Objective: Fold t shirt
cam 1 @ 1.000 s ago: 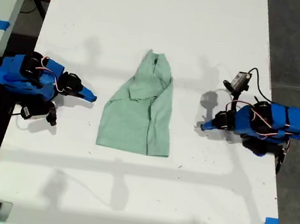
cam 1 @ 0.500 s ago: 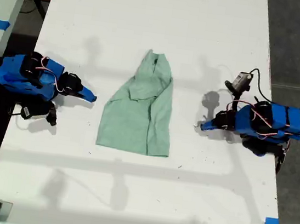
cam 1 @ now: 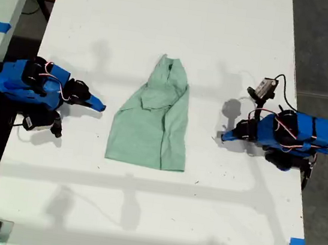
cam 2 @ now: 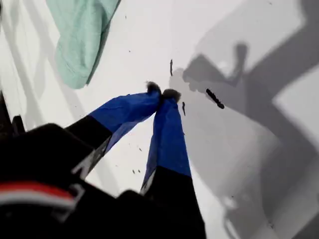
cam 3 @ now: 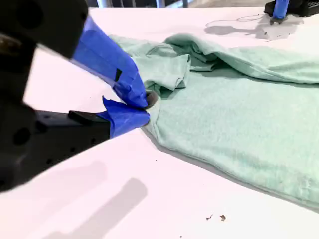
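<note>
Find my first gripper with its blue jaws pressed tip to tip and nothing between them, poised over bare white table with its own shadow spread just beyond. Place it in the exterior view at 3 o'clock of the t shirt, pointing at the cloth but well apart from it. Catch only one rounded mint-green edge of the t shirt in the first wrist view, beyond the tips.

Find my second gripper with its jaws drawn together too, nothing clamped, the tips just beside a folded-over flap of the t shirt; cannot tell whether they touch the cloth. Place it in the exterior view at 9 o'clock of the t shirt, near the cloth's edge and pointing toward it.

See the t shirt lying flat and slightly wrinkled near the middle of the table, between the two arms, narrow collar end at 12 o'clock, wide hem at 6 o'clock, one side folded inward over the body. Spot a strip of blue tape near the table's edge at 5 o'clock of the exterior view.
</note>
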Controlling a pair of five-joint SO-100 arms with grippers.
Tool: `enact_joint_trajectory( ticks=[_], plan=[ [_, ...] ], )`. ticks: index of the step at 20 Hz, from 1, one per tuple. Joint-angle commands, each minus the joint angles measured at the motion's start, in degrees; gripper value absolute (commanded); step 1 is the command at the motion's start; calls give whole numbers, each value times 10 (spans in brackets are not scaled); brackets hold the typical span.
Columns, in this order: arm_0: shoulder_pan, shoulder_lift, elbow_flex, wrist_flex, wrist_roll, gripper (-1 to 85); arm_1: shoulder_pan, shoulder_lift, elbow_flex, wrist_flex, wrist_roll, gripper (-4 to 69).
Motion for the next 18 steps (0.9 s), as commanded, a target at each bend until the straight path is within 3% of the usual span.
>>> enact_joint_trajectory(
  ticks=[1, 18],
  plan=[
    [-10, 3, 0, -16, 5, -1, 2, 9, 31, 12, 45, 10],
    [-8, 3, 0, -16, 5, -1, -12, 9, 31, 10, 35, 10]
  ],
)
